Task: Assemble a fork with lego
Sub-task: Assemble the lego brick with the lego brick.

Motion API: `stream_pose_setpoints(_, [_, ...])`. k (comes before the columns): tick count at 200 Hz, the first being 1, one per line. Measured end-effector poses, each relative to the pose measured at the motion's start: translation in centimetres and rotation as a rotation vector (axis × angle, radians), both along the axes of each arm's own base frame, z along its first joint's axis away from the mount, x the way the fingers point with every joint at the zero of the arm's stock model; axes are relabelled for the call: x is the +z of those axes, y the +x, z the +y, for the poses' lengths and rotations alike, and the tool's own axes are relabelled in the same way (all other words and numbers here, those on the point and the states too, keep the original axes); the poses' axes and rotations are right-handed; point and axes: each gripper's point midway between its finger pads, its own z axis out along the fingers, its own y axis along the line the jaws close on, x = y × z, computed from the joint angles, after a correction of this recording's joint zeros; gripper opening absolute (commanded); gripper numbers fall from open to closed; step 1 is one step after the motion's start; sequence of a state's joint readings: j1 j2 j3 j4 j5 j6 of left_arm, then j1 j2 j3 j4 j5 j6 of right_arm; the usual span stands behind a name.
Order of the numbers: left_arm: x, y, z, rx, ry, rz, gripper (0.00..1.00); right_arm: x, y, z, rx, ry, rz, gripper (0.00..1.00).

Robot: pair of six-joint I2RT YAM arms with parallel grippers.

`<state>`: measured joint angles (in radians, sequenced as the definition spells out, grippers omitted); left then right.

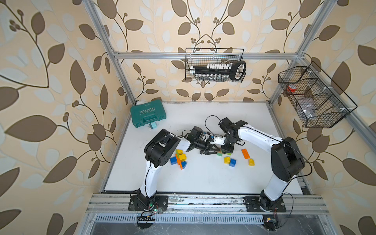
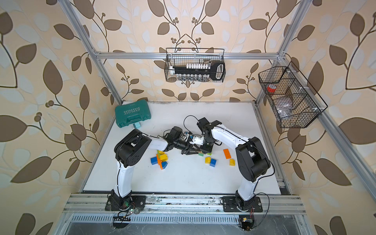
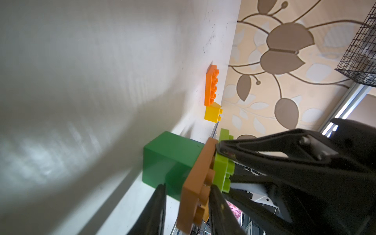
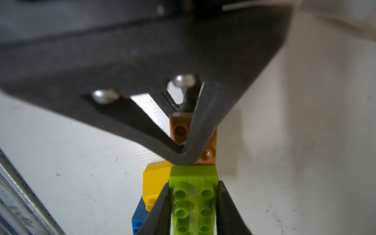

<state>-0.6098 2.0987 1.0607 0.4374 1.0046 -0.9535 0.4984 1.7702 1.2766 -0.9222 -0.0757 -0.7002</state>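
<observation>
- 2 robot arms reach in from the near edge of a white worktop (image 1: 203, 179) and meet near its middle, claws almost tip to tip.
- The left claw (image 3: 188, 186) is clamped on a flat brown plate (image 3: 195, 183). 1 finger lies on the plate's studded face, and the other lies against the dark green brick (image 3: 168, 154) joined to the plate's opposite face.
- The right claw (image 4: 194, 184) is clamped on a lime green brick (image 4: 193, 203), with its 2 fingers pressing the brick's long sides.
- The lime green brick lies against the studded face of the brown plate, so the 3 pieces form 1 stack held between both claws.
- The stack is low at the worktop's middle. Whether it touches the surface cannot be told.
- To the right of the claws, a long orange plate (image 1: 245, 153) lies flat, studs up, with a small yellow brick (image 1: 251, 162) near it.
- Just in front of the claws, a second yellow brick (image 1: 226, 160) and a blue brick (image 1: 232, 162) touch each other.
- Beside the left arm's elbow lies a brick cluster (image 1: 179, 159) of orange, yellow and blue pieces pushed together.
- A teal tool case (image 1: 147, 115) lies closed at the far left corner, well apart from the lego.
- A back wire basket (image 1: 214, 65) hangs on the rear rail, and a side wire basket (image 1: 313, 97) hangs on the right rail.
</observation>
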Motion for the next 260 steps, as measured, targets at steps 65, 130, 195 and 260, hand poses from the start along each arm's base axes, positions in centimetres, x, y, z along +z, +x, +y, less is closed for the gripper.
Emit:
stream_pose_setpoints(65, [-0.07,-0.03,0.05,-0.001,-0.008,0.01,0.36,-0.16,0.0,0.02,-0.001,-0.022,0.01,0.18])
stream_pose_setpoints(130, [-0.24,0.01,0.34,0.007,-0.026,0.029,0.38,-0.34,0.12,0.27,-0.032,-0.051,0.051,0.18])
stream_pose_setpoints(195, [-0.26,0.16,0.49,0.028,-0.047,-0.002,0.37,-0.23,0.12,0.52,-0.091,-0.029,0.012,0.17])
stream_pose_setpoints(260, [-0.3,0.08,0.66,0.041,-0.059,-0.004,0.37,-0.56,0.04,0.56,-0.099,-0.072,-0.012,0.16])
